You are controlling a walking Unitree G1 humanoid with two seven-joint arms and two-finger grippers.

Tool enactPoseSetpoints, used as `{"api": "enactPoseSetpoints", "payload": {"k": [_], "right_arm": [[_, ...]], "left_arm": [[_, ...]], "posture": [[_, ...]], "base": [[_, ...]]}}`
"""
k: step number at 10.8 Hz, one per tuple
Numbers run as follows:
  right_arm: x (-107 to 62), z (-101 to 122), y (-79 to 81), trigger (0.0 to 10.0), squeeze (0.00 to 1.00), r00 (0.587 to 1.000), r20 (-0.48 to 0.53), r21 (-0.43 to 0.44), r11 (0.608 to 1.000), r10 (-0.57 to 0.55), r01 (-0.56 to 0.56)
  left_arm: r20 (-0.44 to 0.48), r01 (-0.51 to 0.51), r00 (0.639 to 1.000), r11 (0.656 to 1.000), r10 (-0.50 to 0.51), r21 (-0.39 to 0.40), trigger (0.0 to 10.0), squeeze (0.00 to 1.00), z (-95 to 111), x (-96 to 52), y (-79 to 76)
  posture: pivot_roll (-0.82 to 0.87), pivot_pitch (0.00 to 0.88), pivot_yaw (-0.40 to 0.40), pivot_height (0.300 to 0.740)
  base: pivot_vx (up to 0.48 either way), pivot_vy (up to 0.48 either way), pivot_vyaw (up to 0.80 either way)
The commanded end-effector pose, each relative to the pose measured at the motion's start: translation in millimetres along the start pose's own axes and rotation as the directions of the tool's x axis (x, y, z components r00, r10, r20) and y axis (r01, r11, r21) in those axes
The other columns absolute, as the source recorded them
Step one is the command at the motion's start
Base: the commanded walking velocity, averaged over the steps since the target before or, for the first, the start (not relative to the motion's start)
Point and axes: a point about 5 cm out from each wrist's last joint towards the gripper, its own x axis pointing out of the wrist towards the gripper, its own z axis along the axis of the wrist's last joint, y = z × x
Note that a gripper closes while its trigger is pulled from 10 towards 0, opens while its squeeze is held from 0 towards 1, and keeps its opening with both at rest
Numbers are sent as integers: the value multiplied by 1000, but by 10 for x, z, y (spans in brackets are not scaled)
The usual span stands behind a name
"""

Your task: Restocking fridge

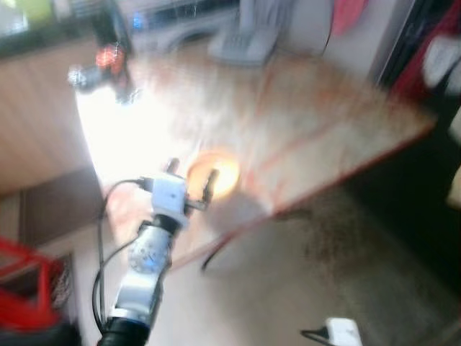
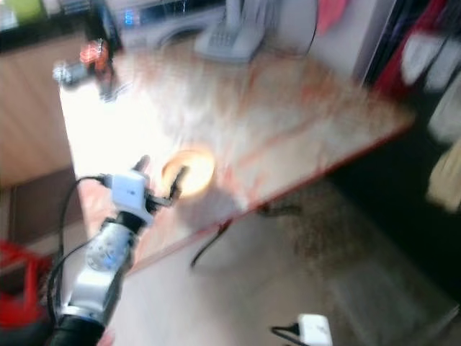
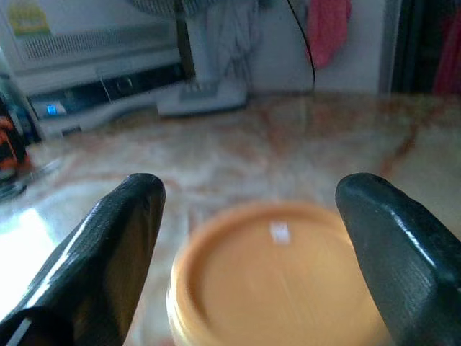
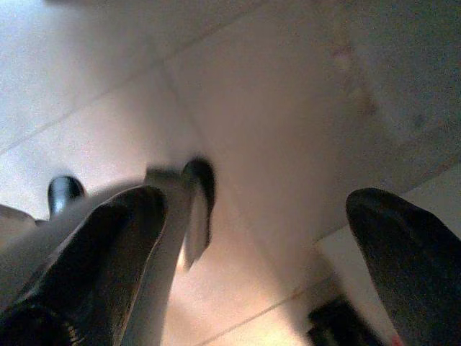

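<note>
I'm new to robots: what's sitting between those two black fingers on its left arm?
A round orange lid on a container standing on the marble table lies between the open left gripper fingers, apparently untouched, in the left wrist view.

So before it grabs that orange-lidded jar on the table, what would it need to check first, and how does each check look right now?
1. Left tool open: ok, its two black fingers stand apart.
2. Jar between the fingers: ok, the orange lid sits in the gap in the left wrist view.
3. Fingers touching the jar: cannot tell, the picture is blurred.
4. Jar standing on the marble table: ok, near the table's near edge.
5. Camera steady: not ok, both eye views are smeared by motion.
6. Right tool out of the way: ok, open and pointing at the tiled floor.
</note>
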Motion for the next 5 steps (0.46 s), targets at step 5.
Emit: {"api": "enactPoseSetpoints", "payload": {"k": [5], "right_arm": [[3,-57,128,10000,0,1000,-21,19,1000,19,-19]], "left_arm": [[-17,-216,973,886,230,-409,10000,0,176,36,76]], "posture": [[16,122,35,740]], "base": [[50,0,0]]}}
